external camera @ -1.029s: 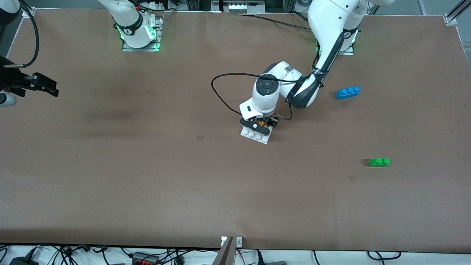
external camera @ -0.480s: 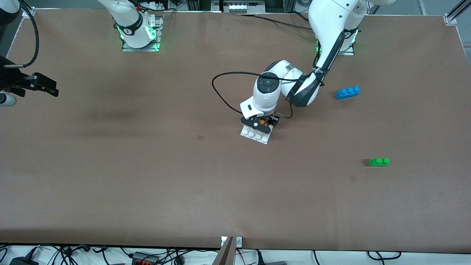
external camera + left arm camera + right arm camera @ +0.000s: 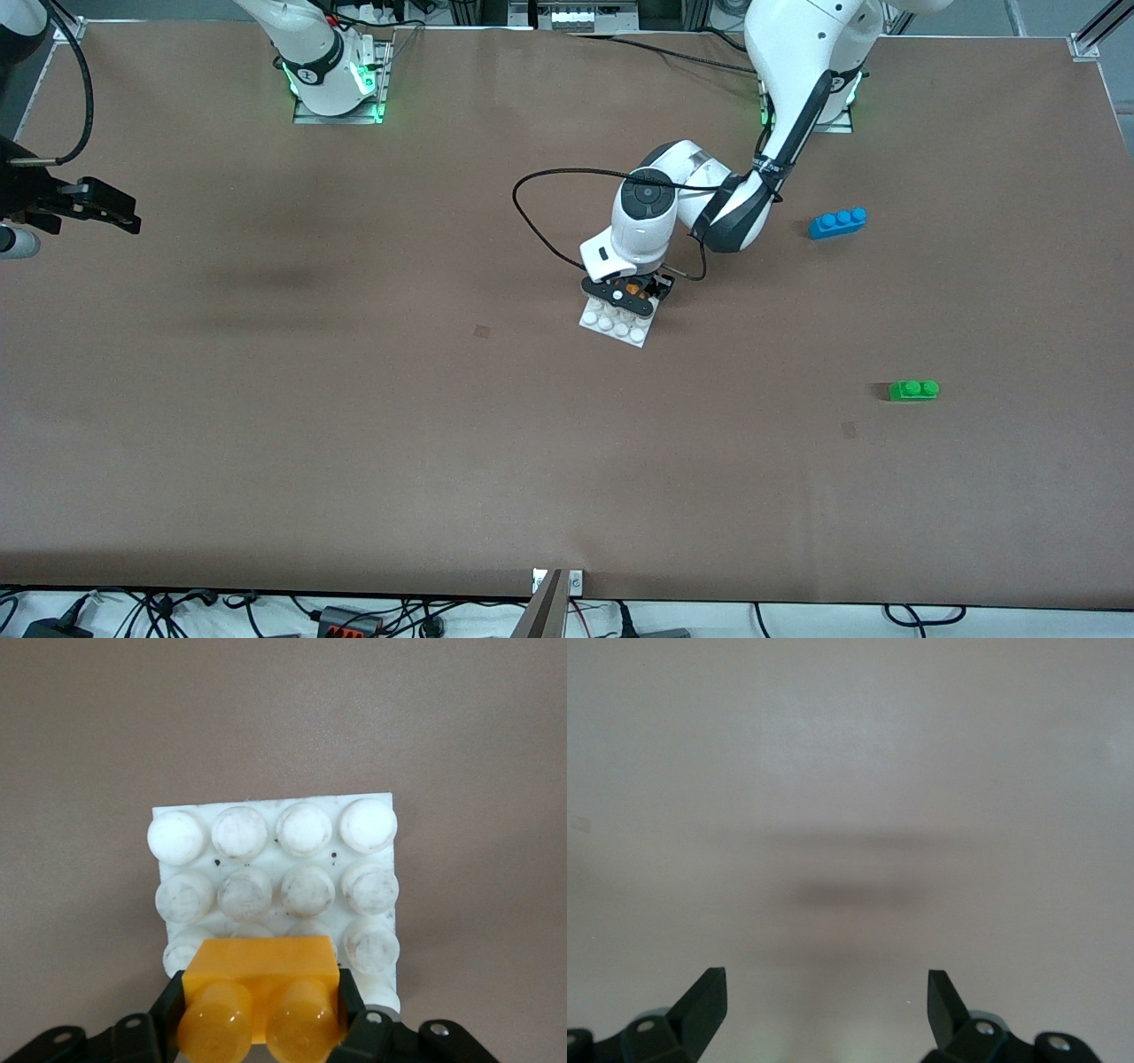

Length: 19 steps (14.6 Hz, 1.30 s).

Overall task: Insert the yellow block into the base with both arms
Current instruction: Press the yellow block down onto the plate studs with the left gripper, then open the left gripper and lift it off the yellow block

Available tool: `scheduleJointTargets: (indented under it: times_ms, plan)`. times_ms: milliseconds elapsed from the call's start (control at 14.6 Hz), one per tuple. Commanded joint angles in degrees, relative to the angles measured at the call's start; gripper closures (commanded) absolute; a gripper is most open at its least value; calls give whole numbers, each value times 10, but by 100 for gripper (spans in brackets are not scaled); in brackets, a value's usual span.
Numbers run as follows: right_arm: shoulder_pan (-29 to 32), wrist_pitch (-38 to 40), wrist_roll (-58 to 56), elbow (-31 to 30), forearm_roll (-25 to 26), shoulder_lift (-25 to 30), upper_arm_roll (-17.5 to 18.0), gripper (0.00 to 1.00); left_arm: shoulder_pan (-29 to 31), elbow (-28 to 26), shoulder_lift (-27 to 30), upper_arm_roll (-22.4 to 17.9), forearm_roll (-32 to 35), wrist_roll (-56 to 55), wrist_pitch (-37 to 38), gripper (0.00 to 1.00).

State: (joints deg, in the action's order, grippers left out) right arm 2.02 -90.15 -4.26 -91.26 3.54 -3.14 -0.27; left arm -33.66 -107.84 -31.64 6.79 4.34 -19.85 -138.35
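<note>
I've got the L arm bent down mid-table, its gripper (image 3: 631,294) clamped on the yellow block (image 3: 259,997), pressing it on the base (image 3: 276,870) edge row. R gripper (image 3: 824,992) waits wide open over bare table at its end. Vs 1 s ago, L wrist has crept slightly away from the front cam; base hasn't moved.

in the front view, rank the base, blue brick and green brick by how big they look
1. base, partly hidden under the left tool
2. blue brick
3. green brick; it lies nearer the camera yet looks shorter than the blue one
</note>
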Motion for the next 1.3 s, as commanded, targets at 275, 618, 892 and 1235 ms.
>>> scheduleJointTargets:
  times_ms: [275,618,892,1235]
  plan:
    - [4,9,7,10,0,-4,2,0,1,-13,-24,-1,-7,-3,-49,65]
    - [6,9,7,10,0,-4,2,0,3,-14,-20,-1,-7,-1,-46,64]
    - [8,9,6,10,0,-5,2,0,11,47,2,2,-16,-15,91,0]
    - [8,9,6,11,0,-4,2,0,39,129,54,2,-89,-12,236,0]
